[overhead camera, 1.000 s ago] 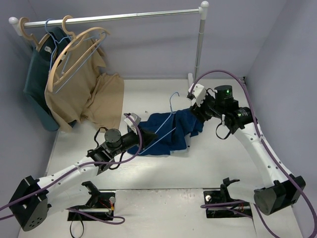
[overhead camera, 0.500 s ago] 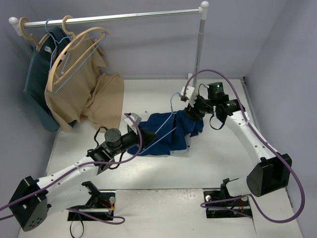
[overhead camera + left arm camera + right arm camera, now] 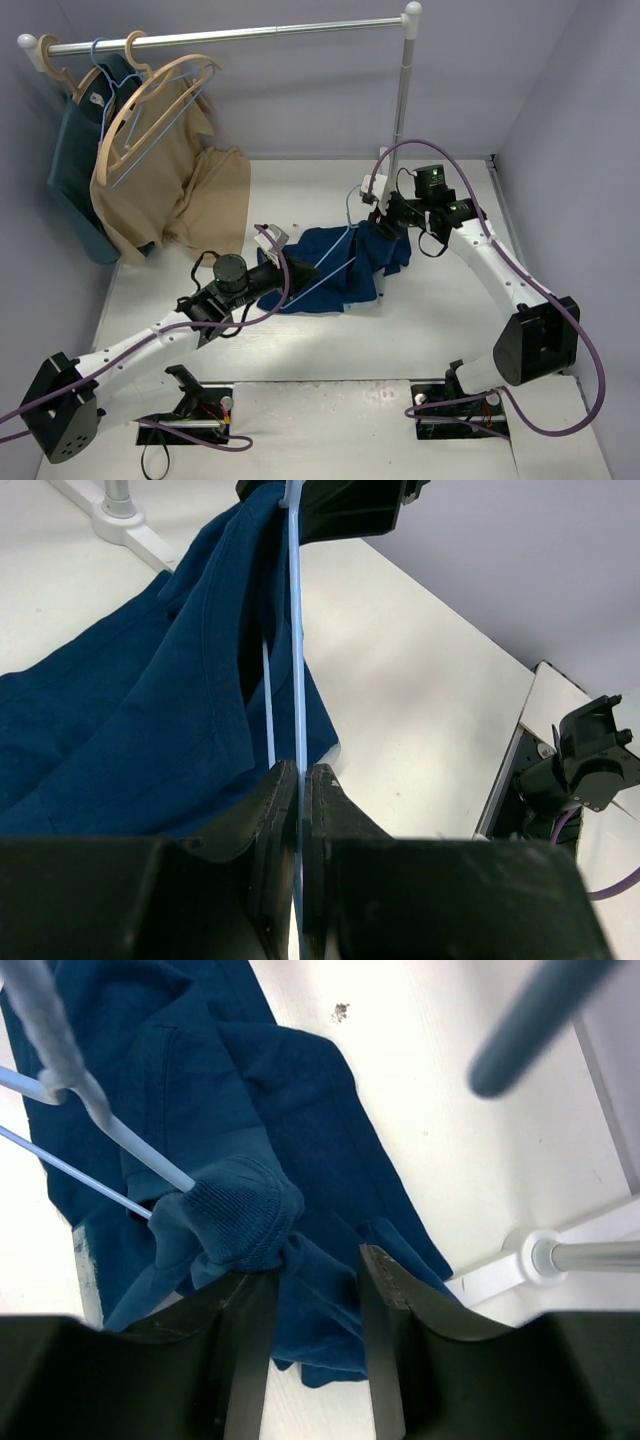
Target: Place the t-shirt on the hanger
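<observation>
The navy-blue t-shirt (image 3: 345, 268) lies crumpled mid-table, with the thin light-blue hanger (image 3: 349, 205) partly inside it and the hook sticking up at the far end. My left gripper (image 3: 292, 270) is shut on the hanger's thin bar (image 3: 296, 660), which runs straight ahead past the t-shirt (image 3: 130, 710). My right gripper (image 3: 386, 216) is at the hook end. Its jaws (image 3: 312, 1282) stand apart around a fold of t-shirt (image 3: 320, 1160), beside the ribbed collar (image 3: 240, 1215) bunched on a hanger arm (image 3: 140, 1155). The left finger (image 3: 245, 1320) touches the collar.
A clothes rail (image 3: 220, 35) spans the back; its post (image 3: 403, 90) and foot (image 3: 560, 1255) stand just behind the shirt. A tan garment (image 3: 170, 195), a dark teal garment (image 3: 72, 160) and wooden hangers (image 3: 150, 100) hang at the back left. Walls close in on both sides.
My right arm has swung left to the hanger's hook end and its jaws have narrowed around the shirt fabric. The left gripper stays shut on the hanger, barely shifted.
</observation>
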{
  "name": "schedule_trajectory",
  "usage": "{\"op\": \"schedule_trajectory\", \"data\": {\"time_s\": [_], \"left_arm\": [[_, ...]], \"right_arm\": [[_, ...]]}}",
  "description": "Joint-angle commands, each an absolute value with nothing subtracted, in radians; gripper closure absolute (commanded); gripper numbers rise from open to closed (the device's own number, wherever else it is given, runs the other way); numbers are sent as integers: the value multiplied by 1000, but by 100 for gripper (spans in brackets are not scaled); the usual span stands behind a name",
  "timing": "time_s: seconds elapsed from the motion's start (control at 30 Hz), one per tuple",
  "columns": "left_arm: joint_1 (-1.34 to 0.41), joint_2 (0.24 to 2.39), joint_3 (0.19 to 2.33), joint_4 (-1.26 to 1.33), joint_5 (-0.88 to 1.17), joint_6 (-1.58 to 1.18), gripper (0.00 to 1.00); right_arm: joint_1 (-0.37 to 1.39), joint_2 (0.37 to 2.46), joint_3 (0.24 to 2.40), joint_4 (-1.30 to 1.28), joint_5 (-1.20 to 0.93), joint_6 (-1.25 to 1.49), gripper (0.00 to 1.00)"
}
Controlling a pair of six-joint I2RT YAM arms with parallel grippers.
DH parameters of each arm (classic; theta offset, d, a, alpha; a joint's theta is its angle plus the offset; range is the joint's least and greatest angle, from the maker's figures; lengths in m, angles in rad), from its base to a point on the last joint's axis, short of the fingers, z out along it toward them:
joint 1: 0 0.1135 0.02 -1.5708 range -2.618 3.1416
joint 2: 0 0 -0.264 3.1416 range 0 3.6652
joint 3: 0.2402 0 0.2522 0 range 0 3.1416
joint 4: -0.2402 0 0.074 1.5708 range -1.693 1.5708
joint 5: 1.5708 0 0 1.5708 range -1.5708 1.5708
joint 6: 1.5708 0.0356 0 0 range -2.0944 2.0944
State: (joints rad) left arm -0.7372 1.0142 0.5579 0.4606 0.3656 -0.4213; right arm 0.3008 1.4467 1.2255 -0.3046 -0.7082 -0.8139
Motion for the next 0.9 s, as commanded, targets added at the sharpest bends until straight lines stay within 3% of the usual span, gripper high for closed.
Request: {"op": "schedule_trajectory", "data": {"time_s": [0.0, 0.07, 0.1, 0.2, 0.37, 0.47, 0.5, 0.57, 0.63, 0.87], "left_arm": [[-733, 1015, 640, 557, 402, -400, 100], [-733, 1022, 646, 555, 406, -400, 100], [-733, 1023, 649, 555, 407, -396, 100], [-733, 1026, 663, 526, 394, -382, 100], [-733, 991, 698, 422, 255, -338, 100], [-733, 977, 730, 312, 105, -313, 75], [-732, 976, 756, 258, 65, -296, 51], [-732, 979, 787, 210, -61, -287, 34], [-729, 982, 836, 143, -136, -279, 26], [-729, 977, 951, 14, -389, -409, 25]], "right_arm": [[304, 1434, 1229, -241, -775, -821, 66], [307, 1431, 1227, -242, -787, -824, 73], [307, 1428, 1227, -244, -793, -824, 85], [310, 1407, 1220, -235, -799, -824, 100], [308, 1326, 1190, -196, -758, -813, 100], [310, 1255, 1152, -149, -701, -799, 100], [310, 1221, 1135, -129, -686, -796, 100], [310, 1192, 1124, -120, -652, -799, 100], [311, 1148, 1112, -109, -594, -808, 100], [330, 1058, 1069, -40, -410, -812, 100]]}}
